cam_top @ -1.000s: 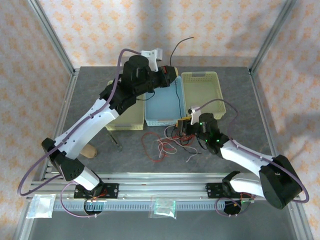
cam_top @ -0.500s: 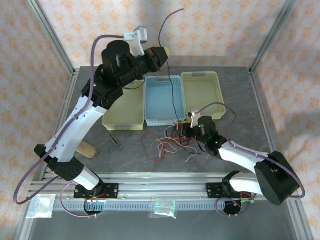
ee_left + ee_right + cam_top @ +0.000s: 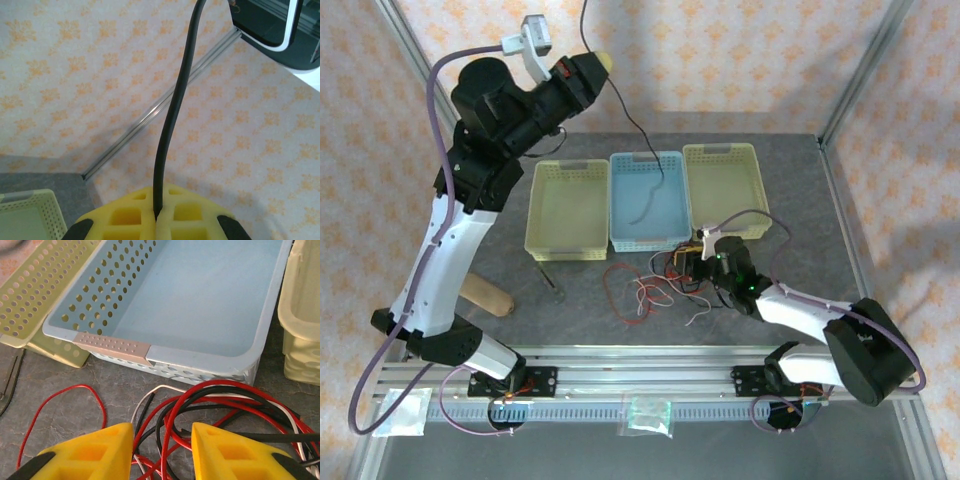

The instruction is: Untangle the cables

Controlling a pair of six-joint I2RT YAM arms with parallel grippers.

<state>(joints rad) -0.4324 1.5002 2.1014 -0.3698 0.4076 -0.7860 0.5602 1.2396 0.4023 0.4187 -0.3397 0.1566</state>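
Left gripper (image 3: 596, 68) (image 3: 159, 216) pinched shut on thin black cable (image 3: 661, 170) (image 3: 172, 115), hoisted within the last second from just above the baskets to upper left of the top view. Cable's tail dragged clear of the red, black and white wire tangle (image 3: 648, 290) (image 3: 220, 405), now trailing in the pale blue perforated plastic basket (image 3: 620, 240) (image 3: 112, 347); probably one strand freed. Right gripper (image 3: 678, 268) (image 3: 162, 440) low at centre, yellow fingers parted wider than a moment ago, straddling the tangle without pinching. Little room left upward and leftward: close to patterned back wall and slanted aluminium frame post (image 3: 420, 60). Open grey table (image 3: 800, 200) at right for laying out.
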